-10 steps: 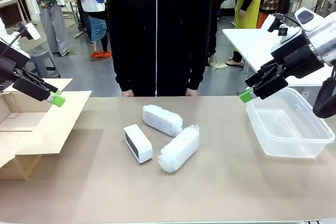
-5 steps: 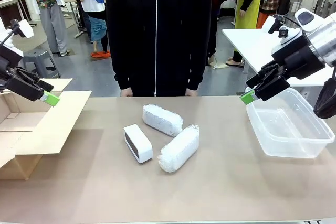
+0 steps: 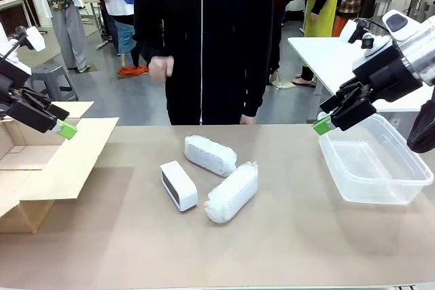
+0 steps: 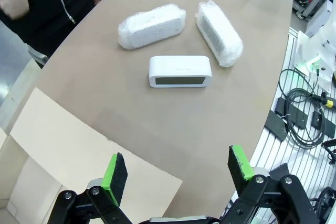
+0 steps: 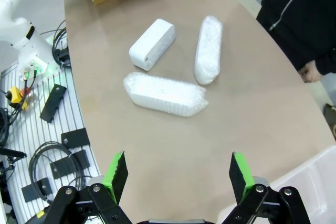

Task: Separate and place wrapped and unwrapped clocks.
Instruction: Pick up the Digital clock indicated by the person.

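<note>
Mid-table lie two wrapped clocks in bumpy white foam: one (image 3: 210,155) toward the person, the other (image 3: 232,191) nearer me. Left of them rests the unwrapped clock (image 3: 178,185), a smooth white block with a dark face. The left wrist view shows the unwrapped clock (image 4: 180,71) and both bundles (image 4: 151,26) (image 4: 219,32); the right wrist view shows them too (image 5: 152,44) (image 5: 208,49) (image 5: 165,94). My left gripper (image 3: 62,127) hangs open over the cardboard box (image 3: 61,161), empty. My right gripper (image 3: 321,123) hangs open above the plastic tub's far left corner, empty.
A clear plastic tub (image 3: 394,191) sits at the table's right. The open cardboard box lies at the left with its flap sticking out above the table. A person in black stands at the far edge, one hand (image 3: 161,68) raised, the other at the table edge (image 3: 248,119).
The person's hand has lifted off the table's far edge to chest height. My left gripper has drawn slightly left and up over the box. The right arm has barely moved.
</note>
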### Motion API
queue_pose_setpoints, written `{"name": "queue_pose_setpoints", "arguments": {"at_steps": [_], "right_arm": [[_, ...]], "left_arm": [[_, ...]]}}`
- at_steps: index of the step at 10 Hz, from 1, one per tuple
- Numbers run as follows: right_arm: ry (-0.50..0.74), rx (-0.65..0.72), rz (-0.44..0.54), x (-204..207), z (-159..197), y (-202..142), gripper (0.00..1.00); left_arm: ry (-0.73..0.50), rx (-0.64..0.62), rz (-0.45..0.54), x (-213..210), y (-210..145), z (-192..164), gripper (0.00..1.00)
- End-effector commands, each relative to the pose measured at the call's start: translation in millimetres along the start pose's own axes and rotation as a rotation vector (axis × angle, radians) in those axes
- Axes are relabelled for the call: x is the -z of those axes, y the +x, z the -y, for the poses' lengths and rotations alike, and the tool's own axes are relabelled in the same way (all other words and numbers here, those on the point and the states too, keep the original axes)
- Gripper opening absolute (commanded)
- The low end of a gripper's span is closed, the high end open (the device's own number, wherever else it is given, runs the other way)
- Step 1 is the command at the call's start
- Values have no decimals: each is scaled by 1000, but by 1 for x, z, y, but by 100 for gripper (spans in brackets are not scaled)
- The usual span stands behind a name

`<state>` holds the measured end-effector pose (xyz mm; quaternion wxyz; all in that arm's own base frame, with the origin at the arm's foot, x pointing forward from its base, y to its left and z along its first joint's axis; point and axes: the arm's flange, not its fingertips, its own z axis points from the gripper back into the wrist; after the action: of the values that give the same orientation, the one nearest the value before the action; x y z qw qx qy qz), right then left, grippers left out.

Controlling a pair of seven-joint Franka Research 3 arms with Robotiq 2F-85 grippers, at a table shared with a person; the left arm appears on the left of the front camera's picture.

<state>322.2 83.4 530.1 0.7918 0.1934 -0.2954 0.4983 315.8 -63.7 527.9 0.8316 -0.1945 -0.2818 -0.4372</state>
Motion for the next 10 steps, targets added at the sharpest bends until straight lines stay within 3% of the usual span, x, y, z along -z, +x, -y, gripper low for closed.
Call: {"name": "queue_pose_setpoints", "arguments": {"at_steps": [1, 10], "right_arm": [[15, 4, 8, 2, -1, 0, 100], [15, 4, 8, 2, -1, 0, 100]], "left_arm": [[0, 0, 10, -2, 0, -1, 100], [0, 0, 10, -2, 0, -1, 100]]}}
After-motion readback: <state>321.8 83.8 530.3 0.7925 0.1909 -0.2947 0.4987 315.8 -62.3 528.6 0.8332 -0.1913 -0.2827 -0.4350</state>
